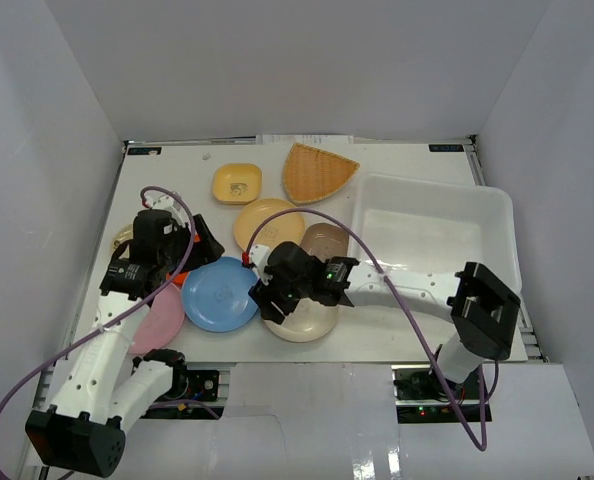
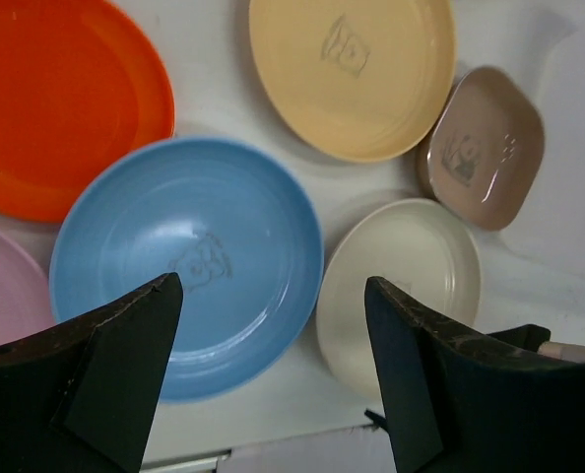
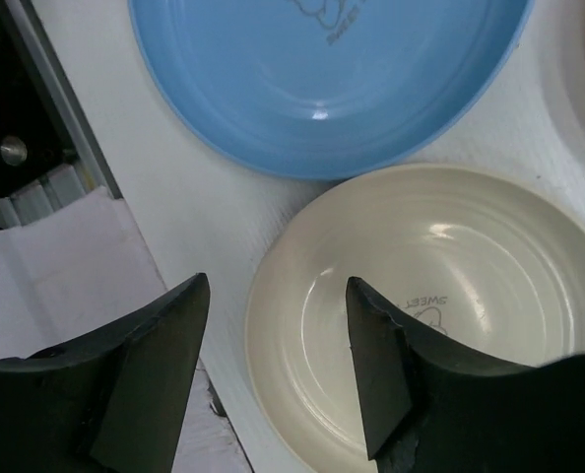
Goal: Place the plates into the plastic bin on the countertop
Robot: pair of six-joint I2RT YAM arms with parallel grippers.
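The plates lie on the white countertop [image 1: 397,330]: blue round [image 1: 219,294], cream round [image 1: 302,322], pink [image 1: 157,320], yellow-orange round [image 1: 267,222], brown square [image 1: 325,240], yellow square [image 1: 237,182], woven fan [image 1: 317,172]. The translucent plastic bin [image 1: 432,235] stands at the right with nothing showing inside. My right gripper [image 3: 277,286] is open and straddles the cream plate's [image 3: 440,325] rim, one finger outside and one over the inside. My left gripper [image 2: 271,286] is open and empty above the blue plate [image 2: 184,266], beside the orange-red plate [image 2: 56,99].
White walls enclose the countertop on three sides. A tan plate edge [image 1: 122,238] peeks out behind the left arm. The metal rail and the table's near edge [image 3: 36,177] lie close to the cream plate. The right arm [image 1: 407,290] stretches across in front of the bin.
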